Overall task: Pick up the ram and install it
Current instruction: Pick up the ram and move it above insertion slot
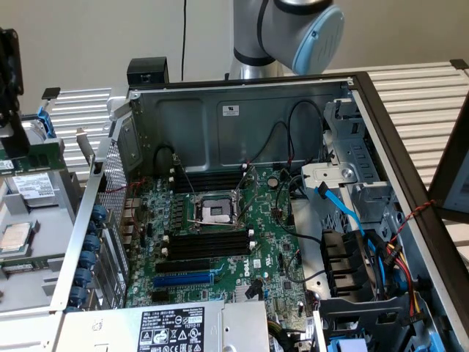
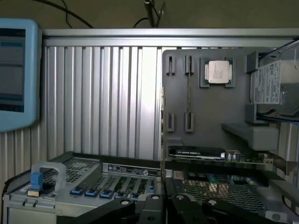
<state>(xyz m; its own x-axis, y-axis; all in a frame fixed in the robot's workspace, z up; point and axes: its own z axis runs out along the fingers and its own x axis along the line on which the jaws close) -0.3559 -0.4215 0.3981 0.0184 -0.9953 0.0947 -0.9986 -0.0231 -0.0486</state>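
Right now the ram (image 1: 40,155) is held above the gray tray (image 1: 51,213) at the far left of the exterior view. It is outside the open computer case (image 1: 220,117), near a hard drive (image 1: 33,187) and a square chip (image 1: 15,236). The robot's hand (image 2: 167,205) faces the tray and is gripping the ram. Its fingers (image 2: 152,209) are close together and hold the ram. Inside the case, long black slots (image 1: 209,242) sit on the green board (image 1: 275,249).
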